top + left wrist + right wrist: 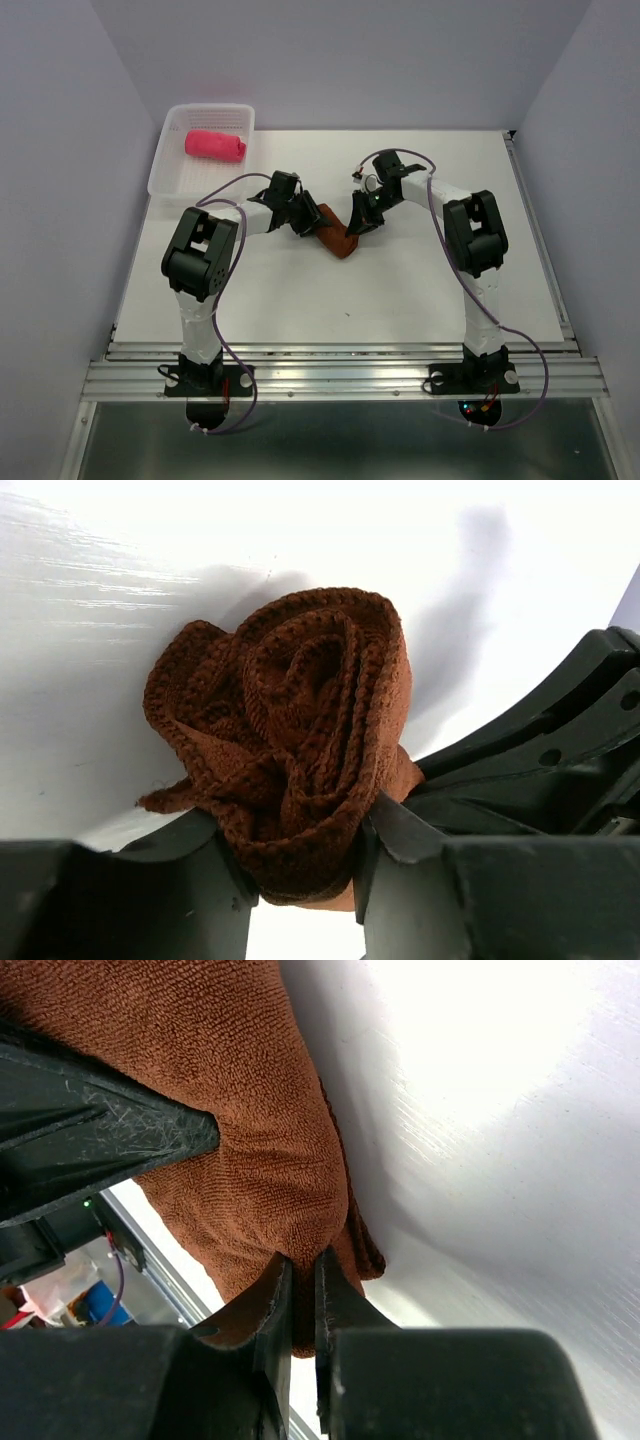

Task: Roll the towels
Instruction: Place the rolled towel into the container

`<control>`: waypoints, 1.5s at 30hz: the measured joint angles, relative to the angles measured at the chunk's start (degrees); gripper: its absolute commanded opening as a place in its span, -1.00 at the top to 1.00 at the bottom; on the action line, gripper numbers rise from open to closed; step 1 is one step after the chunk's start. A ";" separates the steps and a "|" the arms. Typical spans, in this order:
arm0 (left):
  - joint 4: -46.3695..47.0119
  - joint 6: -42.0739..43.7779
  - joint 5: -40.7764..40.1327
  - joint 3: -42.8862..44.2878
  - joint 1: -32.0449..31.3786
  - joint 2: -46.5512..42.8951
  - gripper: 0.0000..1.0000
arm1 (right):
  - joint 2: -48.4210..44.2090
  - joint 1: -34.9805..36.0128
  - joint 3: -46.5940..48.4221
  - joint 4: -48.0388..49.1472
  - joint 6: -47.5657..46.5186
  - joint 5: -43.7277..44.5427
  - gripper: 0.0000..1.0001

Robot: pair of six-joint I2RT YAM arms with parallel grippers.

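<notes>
The rust brown towel (336,240) lies rolled up mid-table between my two grippers. The left wrist view looks into the spiral end of the roll (290,730), and my left gripper (298,820) presses that end from both sides, shut on it. My right gripper (302,1258) is shut on a thin fold at the other end of the brown towel (250,1110). From above, the left gripper (305,218) and right gripper (358,225) face each other across the roll. The pink-red towel (215,145) lies rolled in the basket.
The white perforated basket (165,162) stands at the back left corner of the table, against the wall. White walls close in the left, back and right sides. An aluminium rail (340,375) runs along the near edge by the arm bases.
</notes>
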 measured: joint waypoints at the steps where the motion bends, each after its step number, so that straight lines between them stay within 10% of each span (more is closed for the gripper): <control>1: 0.20 -0.17 -0.07 0.00 0.00 0.00 0.46 | -0.11 0.04 -0.02 -0.02 -0.02 0.20 0.61; 5: 0.37 -1.05 -0.66 0.00 -0.04 0.00 0.98 | -1.46 0.13 -0.17 0.02 -0.02 2.56 0.27; 14: -0.46 -1.86 -4.00 -0.24 -0.04 -2.16 1.00 | -14.60 0.79 -4.79 3.21 2.71 13.40 -0.32; 19: -0.94 -1.86 -7.15 -0.55 0.07 -8.72 1.00 | -29.18 0.74 -9.38 8.00 6.67 21.31 -0.99; 28: -0.79 -0.85 -10.08 -0.33 4.87 -21.20 1.00 | -46.90 0.74 -17.38 13.03 12.11 33.97 -1.00; 45: 7.67 12.55 -4.48 7.91 28.85 -19.91 1.00 | -44.76 0.74 -19.41 13.44 12.22 40.26 -1.00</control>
